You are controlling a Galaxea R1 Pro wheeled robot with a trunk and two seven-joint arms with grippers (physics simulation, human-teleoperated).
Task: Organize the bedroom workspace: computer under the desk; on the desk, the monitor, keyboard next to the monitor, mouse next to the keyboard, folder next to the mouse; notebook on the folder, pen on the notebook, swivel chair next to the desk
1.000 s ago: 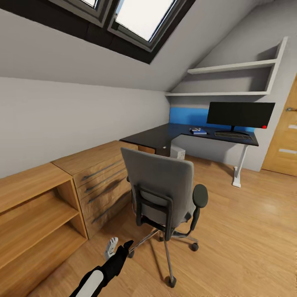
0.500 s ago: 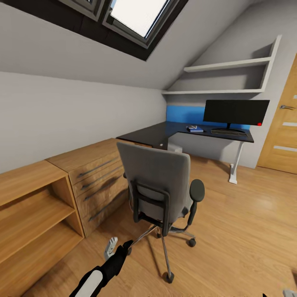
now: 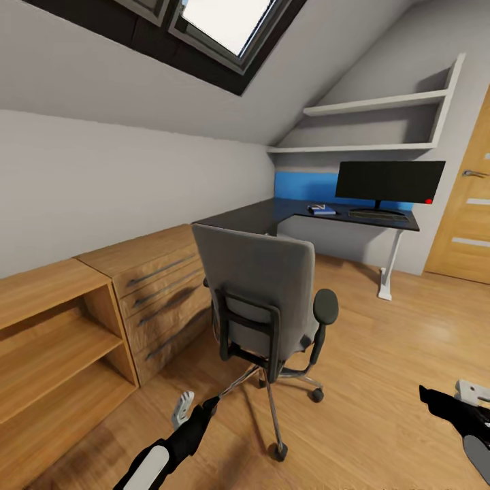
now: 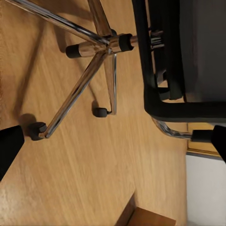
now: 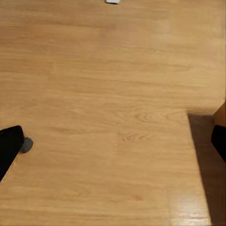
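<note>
Sinking lower, the robot's view has shifted and its right claw [image 3: 454,400] has come into sight, spread wide. Left claw [image 3: 196,403], also wide and empty, hangs just beside the swivel chair [image 3: 262,299]'s base; table [image 3: 299,212] well beyond.

Swivel chair [image 3: 262,292] before desk [image 3: 272,215], monitor [image 3: 389,181] atop.

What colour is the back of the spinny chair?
Grey, with a dark frame; the swivel chair shows best in the head view.
</note>
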